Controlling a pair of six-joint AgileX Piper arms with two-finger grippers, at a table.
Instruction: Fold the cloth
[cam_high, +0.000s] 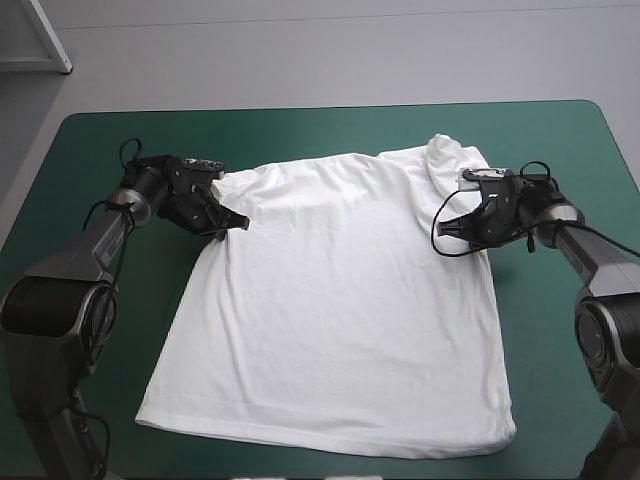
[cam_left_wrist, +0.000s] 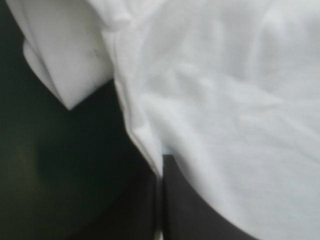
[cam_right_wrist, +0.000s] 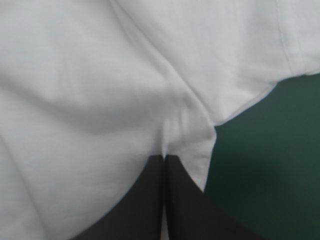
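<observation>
The T-shirt (cam_high: 340, 300) lies spread flat in the middle of the teal-green desk (cam_high: 90, 150), with its hem toward the near edge and its collar toward the far edge. At the left-hand sleeve (cam_high: 238, 186), the left end effector (cam_high: 236, 222) is clamped on a fold of white fabric. At the bunched right-hand sleeve (cam_high: 450, 160), the right end effector (cam_high: 448, 228) is likewise closed on a pinch of the shirt's edge.

Both arms look like twins: left arm (cam_high: 88, 242) at frame left, right arm (cam_high: 600, 255) at frame right, smooth grey tubes with fat black round joints lower down and chunky black wrists. Fingers (cam_right_wrist: 142, 205) are plain matte black fins.
</observation>
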